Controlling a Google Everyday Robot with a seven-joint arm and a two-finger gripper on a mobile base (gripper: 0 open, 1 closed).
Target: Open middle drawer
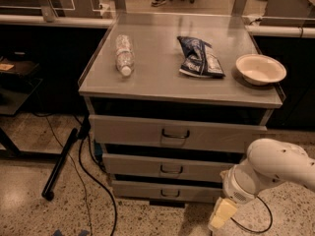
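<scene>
The grey cabinet has three stacked drawers. The middle drawer (170,167) has a flat grey front with a small dark loop handle (171,169) at its centre, and its front stands about flush with the fronts above and below it. My white arm (273,168) comes in from the lower right. My gripper (221,215), a pale yellow tip, hangs low near the floor. It is below and to the right of the middle drawer's handle, beside the bottom drawer's right end, and apart from the drawer.
On the cabinet top (162,82) lie a plastic bottle (123,55), a dark chip bag (199,58) and a white bowl (260,69). The top drawer (172,133) and bottom drawer (167,191) flank the middle one. A black pole (61,163) and cables (93,181) lie on the floor at the left.
</scene>
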